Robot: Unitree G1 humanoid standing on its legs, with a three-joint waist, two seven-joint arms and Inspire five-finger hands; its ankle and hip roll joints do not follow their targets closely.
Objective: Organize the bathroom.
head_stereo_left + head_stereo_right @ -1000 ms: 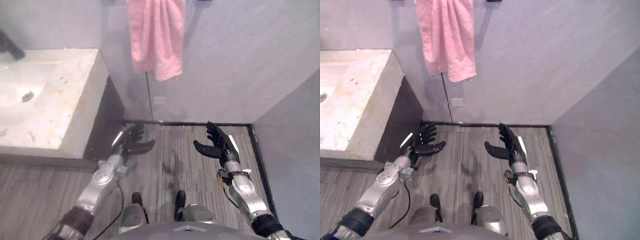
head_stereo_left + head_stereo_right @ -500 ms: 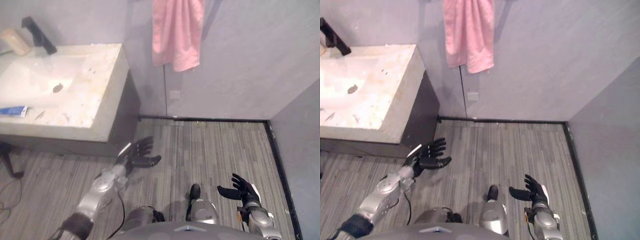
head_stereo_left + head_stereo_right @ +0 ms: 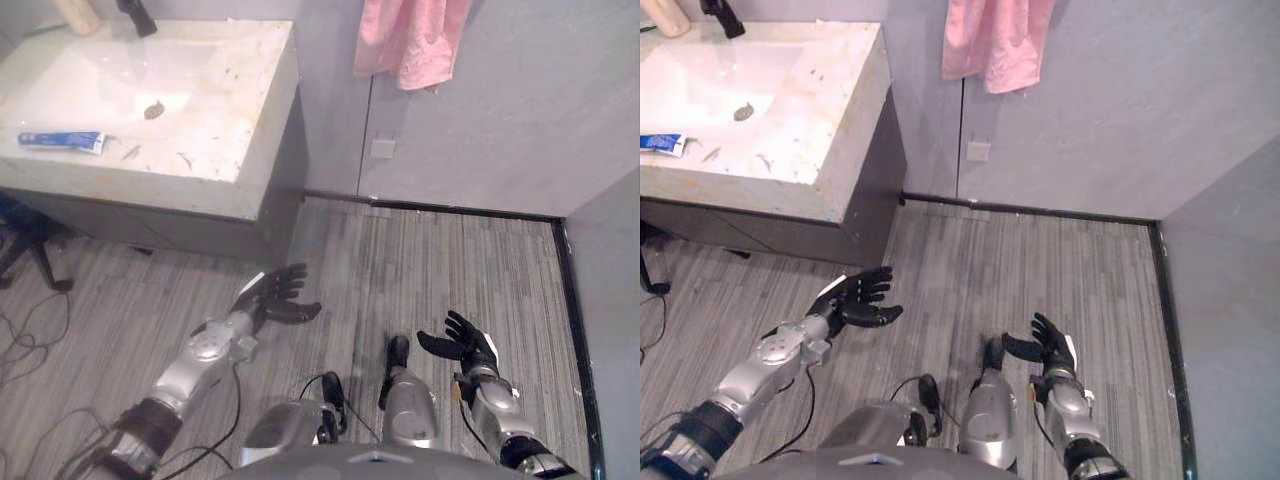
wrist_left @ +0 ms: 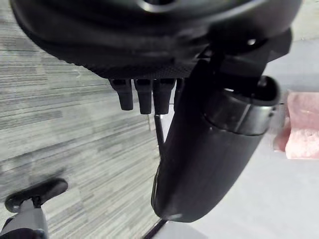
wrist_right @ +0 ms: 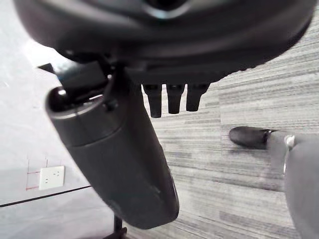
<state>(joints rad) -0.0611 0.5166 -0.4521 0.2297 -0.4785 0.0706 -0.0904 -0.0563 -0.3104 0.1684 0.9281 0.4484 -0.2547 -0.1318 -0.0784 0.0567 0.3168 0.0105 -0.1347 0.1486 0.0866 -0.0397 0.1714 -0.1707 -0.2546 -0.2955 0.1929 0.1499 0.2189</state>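
You are looking down at a bathroom corner with grey plank flooring (image 3: 430,270). Your left hand (image 3: 272,298) is hovering over the floor just in front of the dark vanity cabinet (image 3: 270,215), fingers spread wide, holding nothing. Your right hand (image 3: 462,343) is hanging low near the right wall, fingers also relaxed and empty. A toothpaste tube (image 3: 62,142) is lying on the white sink (image 3: 215,120), left of the drain. A pink towel (image 3: 412,40) is hanging on the wall beside the sink, above a white wall outlet (image 3: 382,148).
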